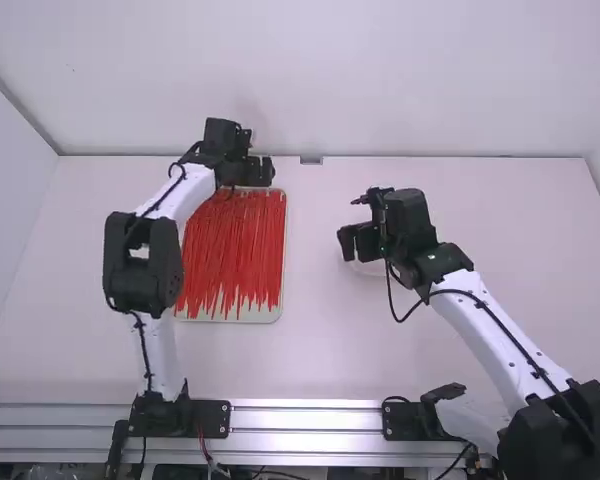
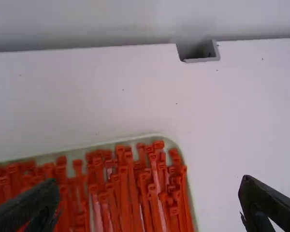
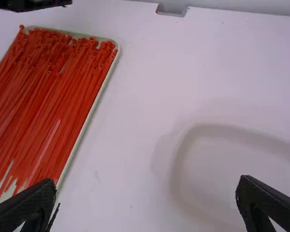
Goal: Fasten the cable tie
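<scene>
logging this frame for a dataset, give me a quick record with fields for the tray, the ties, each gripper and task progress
tray: pale tray on the white table, left of the middle
cable ties: a dense orange layer lying lengthwise in the tray; none looks fastened
left gripper: open and empty, over the tray's far end
right gripper: open and empty, over bare table to the right of the tray
task progress: no tie picked up yet
</scene>
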Controlling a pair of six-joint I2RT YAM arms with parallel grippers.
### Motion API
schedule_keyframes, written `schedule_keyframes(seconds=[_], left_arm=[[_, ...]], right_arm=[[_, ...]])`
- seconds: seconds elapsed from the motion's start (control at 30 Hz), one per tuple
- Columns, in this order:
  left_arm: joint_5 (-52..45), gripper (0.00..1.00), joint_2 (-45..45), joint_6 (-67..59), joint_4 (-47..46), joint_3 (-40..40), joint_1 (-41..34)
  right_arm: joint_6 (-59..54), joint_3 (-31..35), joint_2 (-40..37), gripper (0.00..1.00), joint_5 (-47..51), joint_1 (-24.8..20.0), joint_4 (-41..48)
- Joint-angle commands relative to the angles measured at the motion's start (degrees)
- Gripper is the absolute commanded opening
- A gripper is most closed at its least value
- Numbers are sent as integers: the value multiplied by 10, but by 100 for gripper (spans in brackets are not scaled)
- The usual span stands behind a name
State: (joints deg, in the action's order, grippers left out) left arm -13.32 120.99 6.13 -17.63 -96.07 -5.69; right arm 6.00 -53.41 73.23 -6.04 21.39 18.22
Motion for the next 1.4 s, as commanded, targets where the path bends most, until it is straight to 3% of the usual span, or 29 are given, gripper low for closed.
schedule_keyframes(seconds=[0.0, 0.2, 0.27, 0.57, 0.73, 1.0, 1.37], left_arm=[[4, 94, 26, 10, 8, -13, 2], [19, 82, 62, 18, 34, -13, 2], [23, 73, 70, 18, 37, -11, -2], [22, 48, 101, 22, 57, -10, -3], [22, 43, 110, 21, 58, -10, -7], [24, 25, 110, 20, 58, -10, -8], [24, 22, 110, 18, 54, -10, -14]], right_arm=[[2, -18, 3, 100, 1, 1, 5], [0, -18, 3, 100, 1, 0, 16], [0, -18, 3, 100, 1, 1, 16], [-2, -18, 3, 100, 1, 0, 18], [-2, -18, 3, 100, 1, 0, 18], [-2, -18, 3, 99, 16, 0, 20], [-2, -17, 3, 100, 16, 0, 22]])
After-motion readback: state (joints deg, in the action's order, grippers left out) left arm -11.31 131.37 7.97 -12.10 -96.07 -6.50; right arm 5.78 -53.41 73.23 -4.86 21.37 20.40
